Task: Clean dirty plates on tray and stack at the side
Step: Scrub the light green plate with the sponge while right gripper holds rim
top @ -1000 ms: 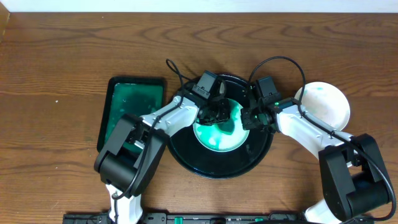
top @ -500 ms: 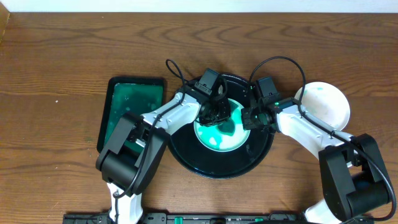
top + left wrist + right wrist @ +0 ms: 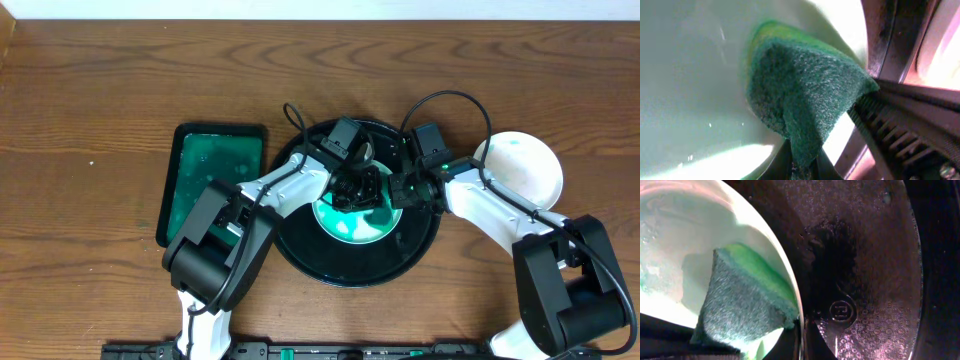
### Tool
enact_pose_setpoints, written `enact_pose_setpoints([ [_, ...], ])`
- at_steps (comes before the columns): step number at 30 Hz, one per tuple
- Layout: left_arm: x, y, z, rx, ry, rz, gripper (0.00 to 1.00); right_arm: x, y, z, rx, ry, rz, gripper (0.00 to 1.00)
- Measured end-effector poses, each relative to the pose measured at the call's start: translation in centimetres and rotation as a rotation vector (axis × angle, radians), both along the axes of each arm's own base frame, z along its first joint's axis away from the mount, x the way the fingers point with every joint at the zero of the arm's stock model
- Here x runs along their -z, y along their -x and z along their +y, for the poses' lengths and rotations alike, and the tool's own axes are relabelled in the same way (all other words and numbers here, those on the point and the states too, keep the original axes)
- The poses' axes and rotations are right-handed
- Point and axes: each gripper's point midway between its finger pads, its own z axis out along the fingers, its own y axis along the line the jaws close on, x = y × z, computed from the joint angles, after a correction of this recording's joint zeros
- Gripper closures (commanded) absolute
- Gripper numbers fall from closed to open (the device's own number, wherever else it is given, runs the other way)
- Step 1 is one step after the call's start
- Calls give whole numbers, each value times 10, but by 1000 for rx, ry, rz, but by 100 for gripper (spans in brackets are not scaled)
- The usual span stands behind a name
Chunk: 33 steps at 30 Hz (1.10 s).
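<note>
Surroundings and the sponge:
- Table (image 3: pixel 100 80): dark brown wood, grain running left-right, fills the overhead view.
- Wall (image 3: pixel 320 8): thin white strip along the table's far edge.
- Small rectangular tray (image 3: pixel 163 190): dark green, rounded corners, long side running near-far, flat on the table's left half. Inside (image 3: pixel 212 165) is mottled teal-green; can't tell if that's cloth or liquid. Near-right corner is covered.
- Sponge (image 3: pixel 800 95): two layers, bright green foam backing plus a darker, rough grey-green scouring face. Folded or squeezed into a wedge, scouring face toward both wrist cameras, foam showing as a bright band along one edge (image 3: pixel 755 272).
</note>
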Motion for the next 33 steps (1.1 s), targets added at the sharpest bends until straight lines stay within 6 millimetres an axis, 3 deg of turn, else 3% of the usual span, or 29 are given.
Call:
enact_pose_setpoints([
  [6,3,17,9,4,-29,95,93,0,1,0,0,0,3,99],
  [17,8,3,38,-71,-112,94,93,-1,-2,4,-6,-19,-8,99],
  [23,7,-18,75,-148,-303,57,93,-2,-1,8,-16,-34,-6,99],
  [28,7,-37,121,-182,-555,-50,93,-2,-1,8,-16,-34,-5,99],
  [33,6,-45,138,-153,-672,-136,93,-2,0,10,-20,-43,0,99],
])
